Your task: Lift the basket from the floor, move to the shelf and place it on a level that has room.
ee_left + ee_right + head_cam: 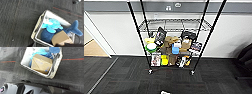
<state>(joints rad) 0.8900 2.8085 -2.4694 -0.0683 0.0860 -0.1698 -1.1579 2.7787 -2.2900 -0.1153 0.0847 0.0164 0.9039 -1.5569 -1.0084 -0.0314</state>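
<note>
While the basket (37, 26) sits on the floor (16, 22), the step in hand, as I judge it, is the lift, and doing it well starts with knowing what is inside. Both wrist views look down into it: a blue plush (52, 25), a darker blue plush with a tail (73, 29) that sticks out over the rim, and a cardboard box (41, 63) leaning against the lining. That load rides high and loose, so I would take the basket by opposite walls or rims and raise it level, slowly, so nothing tips out. I cannot tell whether either end effector has its fingers apart or together, since neither shows clearly; nothing shows the basket to be held. A red line (73, 59) on the carpet passes beside it. Ahead, in the head view, stands the shelf (172, 45) against the wall, its lower tiers crowded with boxes and packets, while the upper grid level (174, 25) looks bare and is the natural place with room. Approach should be square to the posts, so the basket clears them on the way in.
</note>
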